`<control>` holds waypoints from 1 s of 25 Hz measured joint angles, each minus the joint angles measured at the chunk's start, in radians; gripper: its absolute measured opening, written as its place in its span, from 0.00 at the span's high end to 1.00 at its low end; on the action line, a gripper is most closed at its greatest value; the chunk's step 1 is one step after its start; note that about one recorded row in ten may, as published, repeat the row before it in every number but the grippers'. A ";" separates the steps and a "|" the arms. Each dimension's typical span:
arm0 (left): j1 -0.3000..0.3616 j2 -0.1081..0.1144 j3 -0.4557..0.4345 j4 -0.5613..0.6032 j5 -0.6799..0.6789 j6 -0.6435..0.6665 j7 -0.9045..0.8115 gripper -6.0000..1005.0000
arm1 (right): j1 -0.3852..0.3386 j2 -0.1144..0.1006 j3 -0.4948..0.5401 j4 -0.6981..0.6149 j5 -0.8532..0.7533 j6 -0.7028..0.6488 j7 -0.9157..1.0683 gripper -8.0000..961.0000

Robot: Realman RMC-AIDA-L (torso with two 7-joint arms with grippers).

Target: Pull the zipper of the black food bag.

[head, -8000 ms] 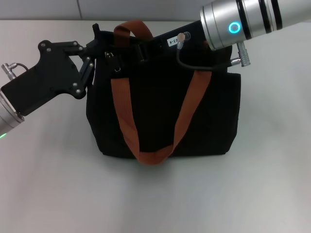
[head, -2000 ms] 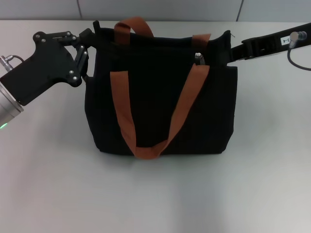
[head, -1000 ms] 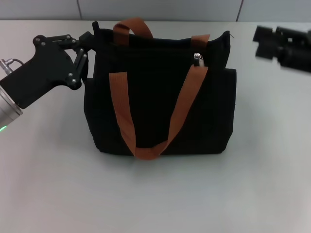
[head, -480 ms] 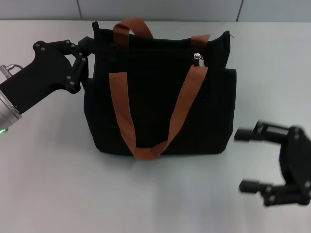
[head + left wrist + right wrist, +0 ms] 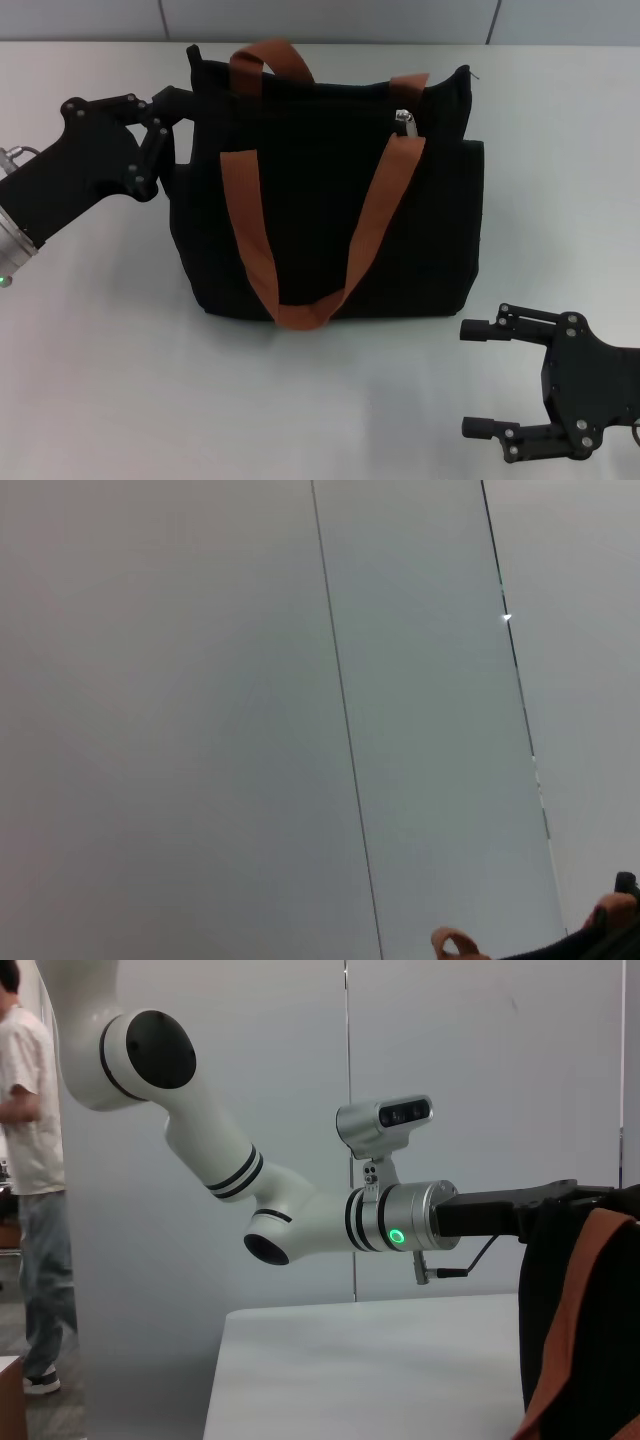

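Observation:
The black food bag [image 5: 330, 230] stands upright in the middle of the table, one of its two orange-brown handles draped over the front. The silver zipper [image 5: 405, 120] pull sits near the right end of the zip line, beside the right strap. My left gripper [image 5: 178, 98] is at the bag's upper left corner, shut on the fabric edge. Down at the front right, my right gripper [image 5: 478, 378] rests low over the table, open and empty, just off the bag's front right corner. The right wrist view shows the bag's end [image 5: 560, 1300] and my left arm [image 5: 300, 1210] reaching to it.
Bare grey table [image 5: 120, 380] lies on all sides of the bag. A grey panelled wall [image 5: 200, 680] fills the left wrist view. A person in a white shirt [image 5: 25, 1160] stands far off beyond the table edge.
The zipper pull now sits at the right end, having been at the left. My right gripper left the bag's top right, swung down to the table's front right and opened. The left gripper shifted slightly.

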 joint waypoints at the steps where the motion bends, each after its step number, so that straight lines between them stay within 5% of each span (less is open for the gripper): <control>1: 0.000 0.000 -0.001 0.000 -0.002 0.002 -0.001 0.91 | 0.001 0.000 0.000 0.003 0.000 0.000 0.000 0.15; 10: 0.021 0.005 0.022 0.084 0.015 0.027 -0.179 0.91 | 0.007 0.000 0.006 0.011 0.003 0.004 0.004 0.15; 14: 0.030 0.006 0.043 0.151 0.039 0.038 -0.250 0.81 | 0.008 0.000 0.011 0.011 0.004 0.010 0.012 0.15; 17: 0.041 0.039 0.108 0.398 0.165 0.092 -0.570 0.74 | 0.009 0.000 0.013 0.011 0.004 0.014 0.017 0.15; 19: 0.038 0.050 0.115 0.436 0.191 0.116 -0.631 0.65 | 0.010 0.000 0.013 0.011 0.005 0.014 0.026 0.15; 22: 0.012 0.108 0.109 0.486 0.224 0.249 -0.768 0.51 | 0.016 -0.001 0.012 0.008 0.005 0.015 0.044 0.15; 25: 0.000 0.125 0.086 0.481 0.214 0.350 -0.795 0.37 | 0.019 -0.002 0.012 0.009 0.005 0.019 0.046 0.15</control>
